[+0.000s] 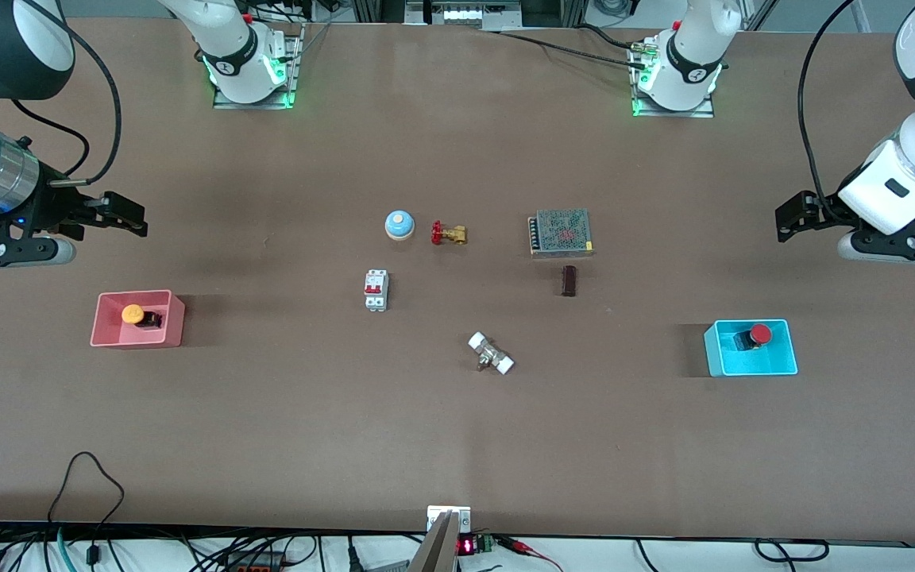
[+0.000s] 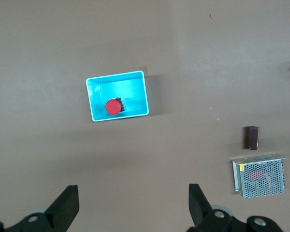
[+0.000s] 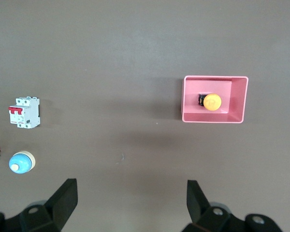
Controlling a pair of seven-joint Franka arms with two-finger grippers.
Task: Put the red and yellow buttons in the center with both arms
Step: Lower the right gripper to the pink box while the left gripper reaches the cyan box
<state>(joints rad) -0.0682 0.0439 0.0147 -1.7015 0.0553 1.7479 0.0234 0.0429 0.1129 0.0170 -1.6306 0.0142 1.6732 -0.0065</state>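
Right now the red button (image 1: 759,334) lies on its side in the cyan bin (image 1: 751,367) toward the left arm's end of the desk (image 1: 457,445), and the yellow button (image 1: 133,314) lies likewise in the pink bin (image 1: 137,340) toward the right arm's end. Neither has been picked up.

The left gripper (image 1: 785,221) hangs high over bare desk beside the cyan bin, its fingers (image 2: 64,208) spread wide and empty. The right gripper (image 1: 138,218) hangs over bare desk beside the pink bin, fingers (image 3: 63,200) equally wide and empty.

The step in hand looks like the first reach, each arm going down into its own bin. To do it well, each gripper should probably centre over its button and turn so the fingers close across the short black body or the cap's edge, not along the bin walls, which stand close around the button. The round caps may roll or slip, so a low, square grip seems safer.

The middle of the desk carries a bell (image 1: 399,225), a red-handled valve (image 1: 448,233), a breaker (image 1: 376,289), a white-ended fitting (image 1: 491,353), a mesh-topped box (image 1: 560,232) and a small dark block (image 1: 569,280). The open patch between breaker, fitting and block looks the likeliest landing spot, and the two arms should keep apart there.
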